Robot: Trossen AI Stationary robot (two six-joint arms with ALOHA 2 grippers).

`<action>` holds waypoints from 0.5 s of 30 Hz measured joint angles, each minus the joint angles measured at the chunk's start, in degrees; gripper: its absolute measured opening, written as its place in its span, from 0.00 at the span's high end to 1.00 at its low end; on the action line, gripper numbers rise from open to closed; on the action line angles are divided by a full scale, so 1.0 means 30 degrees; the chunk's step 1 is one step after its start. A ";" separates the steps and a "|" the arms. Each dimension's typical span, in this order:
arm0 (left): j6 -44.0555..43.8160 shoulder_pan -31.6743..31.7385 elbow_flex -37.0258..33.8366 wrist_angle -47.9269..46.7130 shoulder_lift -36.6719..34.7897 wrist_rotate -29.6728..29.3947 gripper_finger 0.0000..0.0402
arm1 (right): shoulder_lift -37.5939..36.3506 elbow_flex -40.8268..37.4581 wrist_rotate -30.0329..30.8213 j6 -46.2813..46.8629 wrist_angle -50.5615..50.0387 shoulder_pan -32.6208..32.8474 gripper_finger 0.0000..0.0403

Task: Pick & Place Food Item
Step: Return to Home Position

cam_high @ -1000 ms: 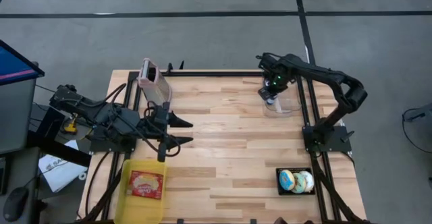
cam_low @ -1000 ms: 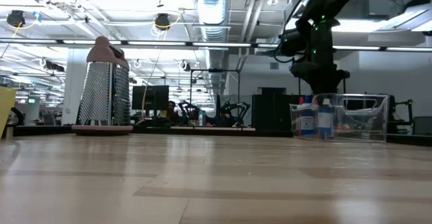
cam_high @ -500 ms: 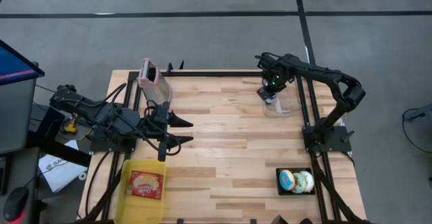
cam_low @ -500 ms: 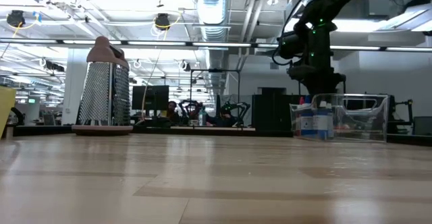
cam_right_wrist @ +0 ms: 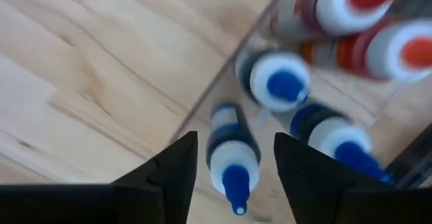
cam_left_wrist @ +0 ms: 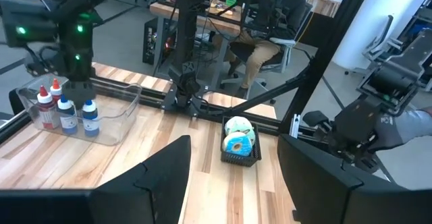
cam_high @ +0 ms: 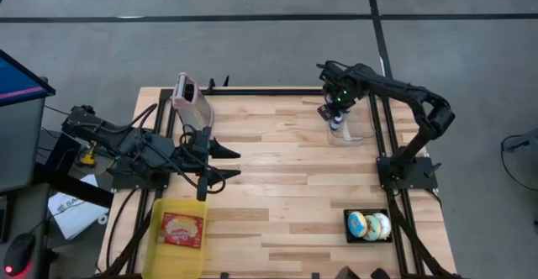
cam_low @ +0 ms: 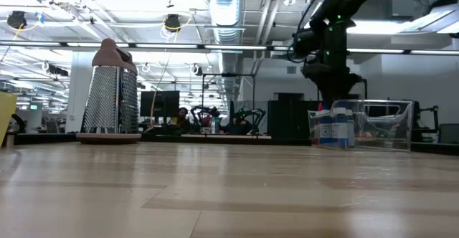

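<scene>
A clear plastic bin (cam_high: 351, 129) at the table's far right holds several small squeeze bottles with blue and red caps (cam_left_wrist: 65, 113). My right gripper (cam_right_wrist: 234, 137) points down over the bin's left end (cam_high: 336, 109). It is open, one finger on each side of a blue-capped bottle (cam_right_wrist: 233, 163), with gaps showing at both sides. The bottle stands upright on the bin's floor. My left gripper (cam_high: 234, 165) waits open and level over the table's left side, holding nothing.
A black tray (cam_high: 368, 226) with round iced pastries sits at the near right. A yellow tray (cam_high: 178, 230) with a wrapped item lies at the near left. A metal grater (cam_high: 190, 99) stands at the far left. Bare wood lies between them.
My right gripper has opened over the bin, and the blue-capped bottle stays standing between its fingers. My left arm has kept still.
</scene>
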 joint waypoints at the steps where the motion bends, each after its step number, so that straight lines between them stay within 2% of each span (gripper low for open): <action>1: 0.0000 0.0000 0.0000 0.0000 0.0000 0.0000 0.46 | 0.0001 0.0383 0.0000 -0.0013 -0.0012 0.0000 0.54; 5: 0.0001 0.0000 0.0000 -0.0554 -0.0038 -0.0058 0.46 | -0.0005 0.1968 -0.0036 -0.0237 -0.0525 0.0141 0.53; 8: -0.0227 0.0025 -0.0036 -0.3077 -0.0793 -0.1179 0.46 | -0.0344 0.2860 -0.0652 -0.1113 -0.0699 0.0452 0.53; 11: -0.0470 0.0126 -0.0036 -0.5147 -0.2098 -0.2117 0.46 | -0.1597 0.3083 -0.2818 -0.1580 0.0424 0.0904 0.54; 15: -0.0184 0.0124 -0.0335 -0.6436 -0.4019 -0.2195 0.50 | -0.3895 0.3083 -0.5461 -0.1143 0.2545 0.2094 0.55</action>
